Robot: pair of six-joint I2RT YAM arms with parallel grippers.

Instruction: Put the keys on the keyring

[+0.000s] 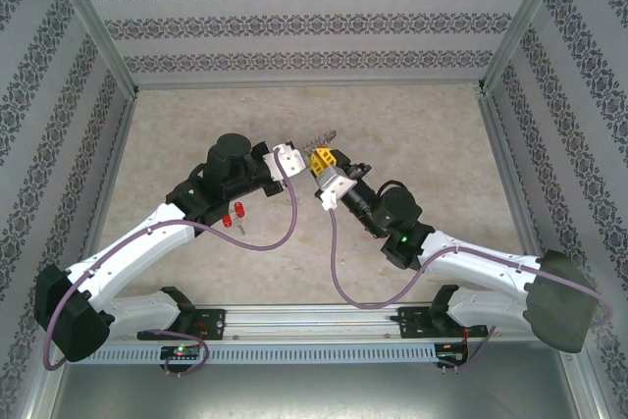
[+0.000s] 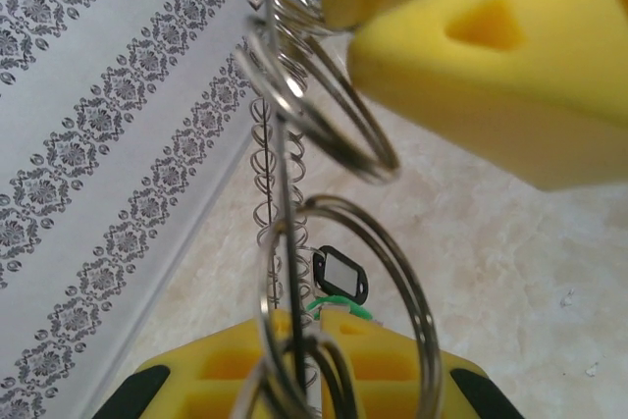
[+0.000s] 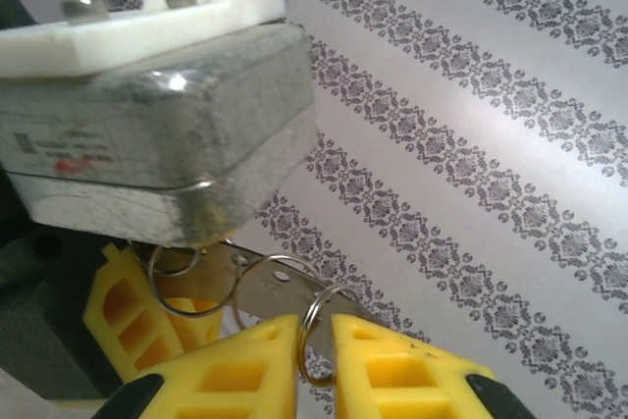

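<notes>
Keyring is up off the table, mid-workspace, held between the two grippers. It's a straight silver strip with small wire loops along the edges.

Left gripper: yellow fingers pressed together on the keyring's near edge. In its wrist view the ring sits edge-on and runs straight away from the fingers.

Right gripper: fingers nearly together with one small wire loop in the narrow gap. Looks like a pinch on that loop, though I can't confirm firm contact. It comes in from the opposite side, and the left wrist camera housing sits just above it.

Red keys: both lie on the table beside the left forearm, close together, on the near-left side of the ring and well apart from it. Neither is threaded. Red heads are clear. The blades are too small to call an axis, possibly pointing toward the near edge.

The relation that matters is that the keys sit below and near-left of both grippers, and the left arm is clearly the nearer one. Both grippers are occupied by the ring, so one has to let go before it can fetch a key.

My read: keep the right on the ring and send the left down for a key.

Risk: the ring swings or twists once it's held on one loop only.

A small black tag with a green bit hangs on the keyring near the left gripper's fingers. It's not part of this task.
</notes>
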